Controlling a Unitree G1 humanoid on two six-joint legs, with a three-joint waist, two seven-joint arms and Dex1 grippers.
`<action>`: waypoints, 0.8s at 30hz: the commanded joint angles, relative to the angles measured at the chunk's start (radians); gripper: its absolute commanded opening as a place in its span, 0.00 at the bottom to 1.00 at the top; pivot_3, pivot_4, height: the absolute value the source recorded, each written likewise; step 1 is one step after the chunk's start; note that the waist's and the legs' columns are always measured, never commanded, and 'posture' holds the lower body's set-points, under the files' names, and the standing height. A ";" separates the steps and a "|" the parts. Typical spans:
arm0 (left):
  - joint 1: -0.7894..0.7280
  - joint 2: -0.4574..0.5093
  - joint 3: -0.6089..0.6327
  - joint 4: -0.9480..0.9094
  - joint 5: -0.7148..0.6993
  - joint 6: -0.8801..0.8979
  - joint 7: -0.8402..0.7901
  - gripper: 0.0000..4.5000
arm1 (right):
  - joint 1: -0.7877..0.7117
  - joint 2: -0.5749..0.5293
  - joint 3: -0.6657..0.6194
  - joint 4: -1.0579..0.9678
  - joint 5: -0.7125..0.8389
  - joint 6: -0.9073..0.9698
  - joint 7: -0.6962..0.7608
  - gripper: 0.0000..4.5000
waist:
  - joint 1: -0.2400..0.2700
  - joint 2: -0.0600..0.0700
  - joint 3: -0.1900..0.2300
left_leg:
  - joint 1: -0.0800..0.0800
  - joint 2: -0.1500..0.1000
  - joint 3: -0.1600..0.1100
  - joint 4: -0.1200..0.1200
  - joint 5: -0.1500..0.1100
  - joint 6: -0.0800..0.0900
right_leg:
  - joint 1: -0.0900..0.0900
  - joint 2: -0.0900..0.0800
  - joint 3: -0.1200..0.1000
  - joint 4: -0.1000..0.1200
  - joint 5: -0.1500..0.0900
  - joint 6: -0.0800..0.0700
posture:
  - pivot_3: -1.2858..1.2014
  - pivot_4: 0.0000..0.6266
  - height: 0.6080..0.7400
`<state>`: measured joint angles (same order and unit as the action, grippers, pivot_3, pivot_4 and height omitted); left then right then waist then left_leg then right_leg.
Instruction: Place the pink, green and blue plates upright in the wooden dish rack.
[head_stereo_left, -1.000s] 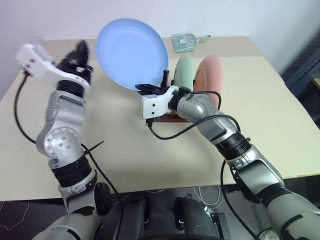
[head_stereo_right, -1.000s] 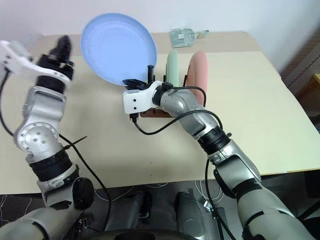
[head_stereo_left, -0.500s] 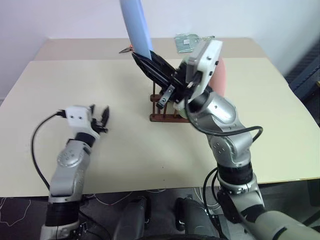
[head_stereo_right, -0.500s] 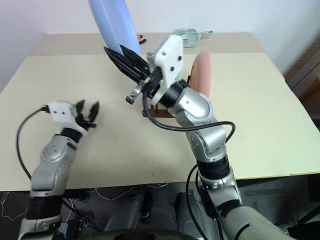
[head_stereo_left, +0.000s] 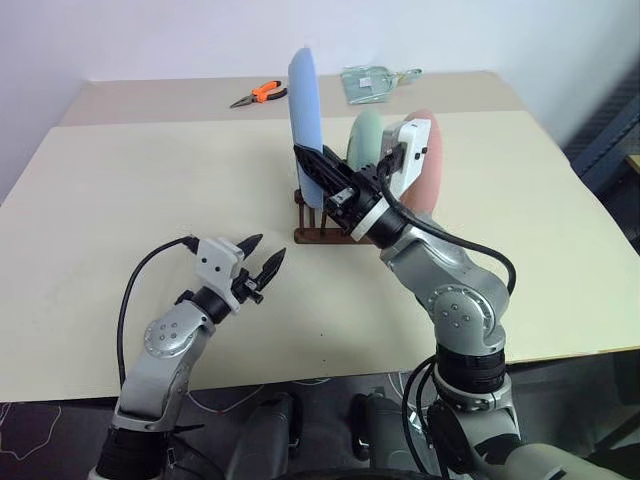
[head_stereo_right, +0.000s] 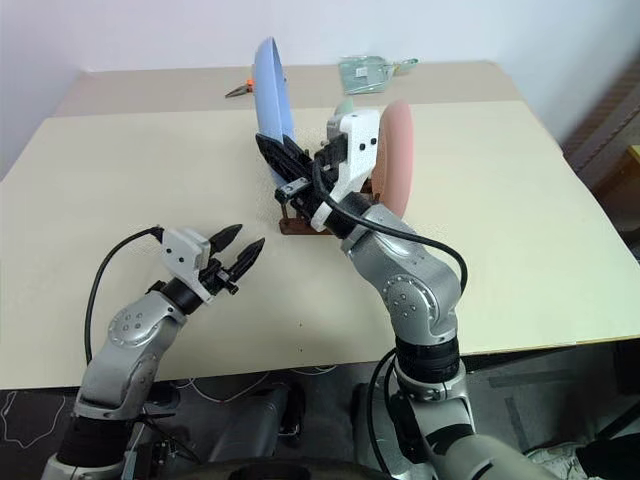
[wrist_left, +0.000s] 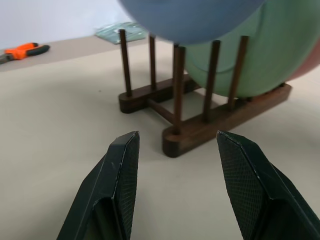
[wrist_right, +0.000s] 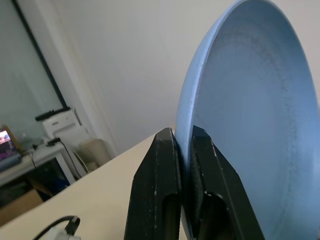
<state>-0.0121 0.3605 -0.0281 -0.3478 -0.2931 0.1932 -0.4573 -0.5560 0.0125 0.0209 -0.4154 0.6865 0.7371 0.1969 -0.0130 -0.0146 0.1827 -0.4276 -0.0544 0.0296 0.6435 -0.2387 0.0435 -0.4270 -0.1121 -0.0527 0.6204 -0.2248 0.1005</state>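
The blue plate (head_stereo_left: 304, 125) is held on its edge, upright, a little above the centre of the left eye view. Its rim is clamped between the two black fingers (wrist_right: 159, 190) of the right gripper (head_stereo_left: 318, 172), which are closed tightly on it, as is seen well in the right wrist view. The lower part of the plate is found over the near end of the wooden dish rack (head_stereo_left: 322, 232); whether it already touches the pegs cannot be told.

The green plate (head_stereo_left: 366, 142) is standing upright in the rack, just to the right of the blue one, and the pink plate (head_stereo_left: 426, 165) is standing upright beside it, further right, partly hidden by the white wrist of the right arm.

The left gripper (head_stereo_left: 261, 268) is seen in the lower left of the frame, low over the beige table (head_stereo_left: 120, 200). Its fingers are spread apart and nothing is held between them. It is pointed toward the rack but is well apart from it.

Orange-handled pliers (head_stereo_left: 258, 95) and a clear packet (head_stereo_left: 372, 82) are lying at the far edge of the table, near the top of the frame.
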 joint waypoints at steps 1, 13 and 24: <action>0.005 0.000 -0.013 -0.043 0.002 -0.003 -0.016 0.55 | -0.039 0.027 -0.056 0.029 0.064 0.052 -0.058 0.00 | 0.000 0.000 0.000 | 0.000 0.000 0.000 0.000 0.000 0.000 | 0.000 0.000 0.000 0.000 0.000 0.000 | 0.52 0.24 1.00; 0.012 -0.015 -0.035 -0.038 0.027 -0.003 -0.020 0.57 | -0.131 -0.042 -0.013 0.081 -0.026 0.049 -0.073 0.90 | 0.000 0.001 0.001 | 0.000 0.000 0.000 0.000 0.001 0.002 | 0.000 0.000 0.000 0.000 0.000 0.000 | 0.52 0.24 1.00; 0.008 -0.020 -0.035 -0.028 0.033 -0.005 -0.017 0.57 | -0.235 -0.301 0.118 0.026 -0.334 -0.230 0.142 0.90 | 0.001 0.002 0.001 | 0.000 0.000 0.000 0.002 0.001 0.004 | 0.001 0.000 -0.001 0.000 0.000 0.000 | 0.52 0.24 1.00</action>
<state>-0.0029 0.3427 -0.0656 -0.3493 -0.2648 0.1945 -0.4753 -0.7591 -0.2676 0.1566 -0.3378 0.3922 0.5728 0.3125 -0.0117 -0.0130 0.1835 -0.4281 -0.0544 0.0297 0.6453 -0.2375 0.0473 -0.4263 -0.1119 -0.0540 0.6202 -0.2249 0.1008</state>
